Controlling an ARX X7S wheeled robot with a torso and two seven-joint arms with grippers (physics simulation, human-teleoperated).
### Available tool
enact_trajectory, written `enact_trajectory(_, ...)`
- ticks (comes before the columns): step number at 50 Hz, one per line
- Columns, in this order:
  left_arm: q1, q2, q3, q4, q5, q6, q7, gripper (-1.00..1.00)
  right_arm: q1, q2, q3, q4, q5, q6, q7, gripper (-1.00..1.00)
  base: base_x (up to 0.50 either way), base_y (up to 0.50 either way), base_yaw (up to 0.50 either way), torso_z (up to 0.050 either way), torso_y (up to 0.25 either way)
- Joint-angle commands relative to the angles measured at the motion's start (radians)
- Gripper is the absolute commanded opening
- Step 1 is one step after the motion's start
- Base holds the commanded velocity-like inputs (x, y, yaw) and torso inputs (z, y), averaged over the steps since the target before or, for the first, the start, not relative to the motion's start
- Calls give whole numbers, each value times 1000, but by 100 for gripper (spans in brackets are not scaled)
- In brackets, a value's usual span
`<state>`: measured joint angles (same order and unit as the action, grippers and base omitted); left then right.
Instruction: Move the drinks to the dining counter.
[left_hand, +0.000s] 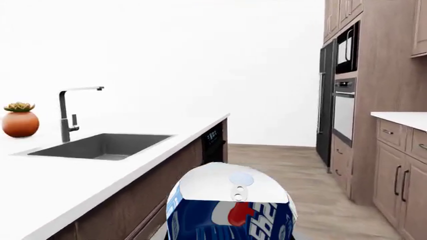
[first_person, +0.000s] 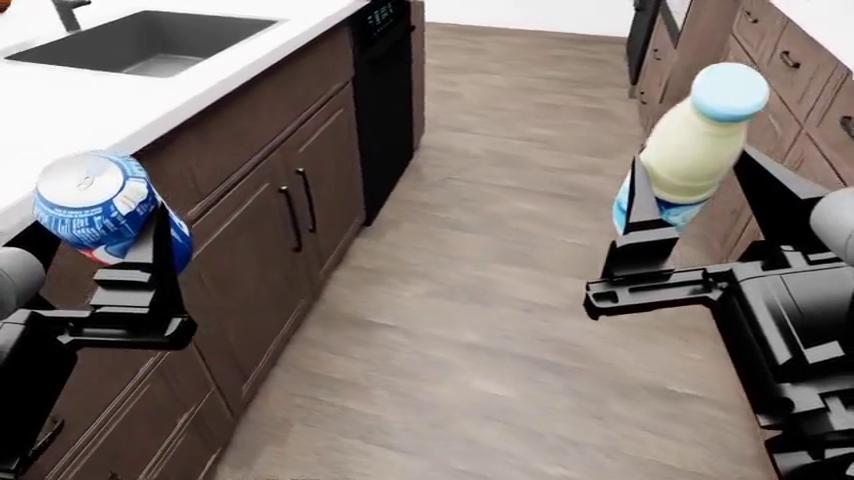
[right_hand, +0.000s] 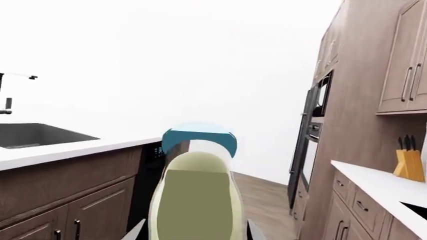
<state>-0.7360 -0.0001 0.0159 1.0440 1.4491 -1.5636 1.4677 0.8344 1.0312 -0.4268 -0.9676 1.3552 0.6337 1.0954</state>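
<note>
Both drinks were already lifted, my left fingers (first_person: 134, 262) clamping the soda can (first_person: 100, 205) at left and my right fingers (first_person: 694, 215) the bottle (first_person: 687, 150) upper right, neither yet set on any surface.

The soda can (left_hand: 230, 210) carries a red, white and blue round logo with white lettering beside it on the blue wall; the lettering is cut off at the frame edge and cannot be read as a word. In the head view the can's print is too small to read. The bottle (first_person: 689, 145) has a blue label with no legible text.
</note>
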Motion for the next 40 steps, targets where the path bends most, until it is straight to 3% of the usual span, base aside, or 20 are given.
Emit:
enact_trajectory(1,-7,0,6,2,1,-7,-1,-100,30,-8,9,0,-6,20,-1,-100,-30,101,500,0,0)
enact_trajectory(40,1,0,13,3,-4,-7,-10,-100,20,-2,-4,-3,-19,19,-9,-100,-41,93,500,0,1)
